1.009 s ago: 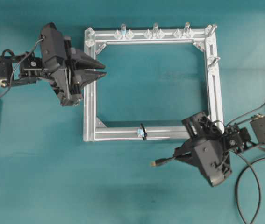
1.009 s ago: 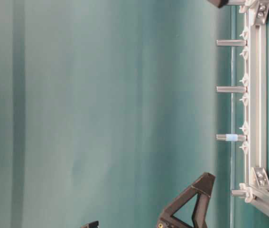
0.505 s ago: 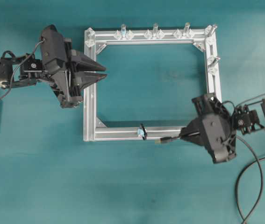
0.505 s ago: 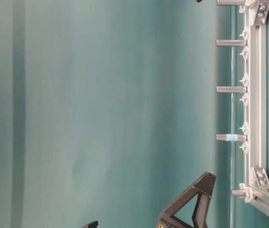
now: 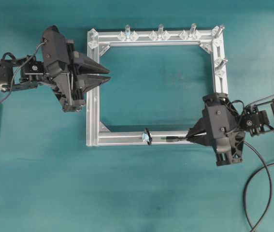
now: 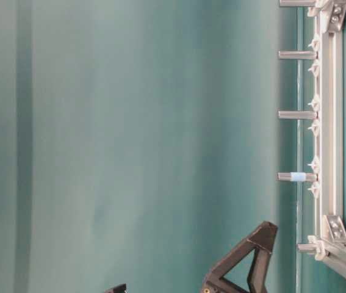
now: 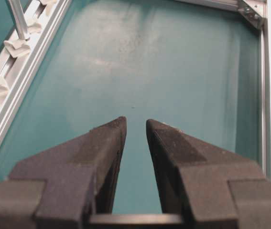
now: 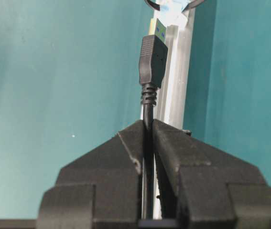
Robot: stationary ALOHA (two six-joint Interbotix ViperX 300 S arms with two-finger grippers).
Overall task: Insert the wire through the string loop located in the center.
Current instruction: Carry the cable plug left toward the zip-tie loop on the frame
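Fingers (image 8: pixel 173 157) of the right gripper (image 5: pixel 191 136) pinch the wire (image 8: pixel 148 119) just behind its plug. Plug lies along the frame's (image 5: pixel 122 138) bottom rail, metal tip pointing at the string loop (image 5: pixel 148 136), near it, not through. Left gripper (image 5: pixel 105 76) hovers over the frame's left rail, fingers (image 7: pixel 102 148) slightly apart, holding nothing.

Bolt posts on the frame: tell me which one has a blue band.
The leftmost post of the three along the frame's top rail; the others are bare silver.
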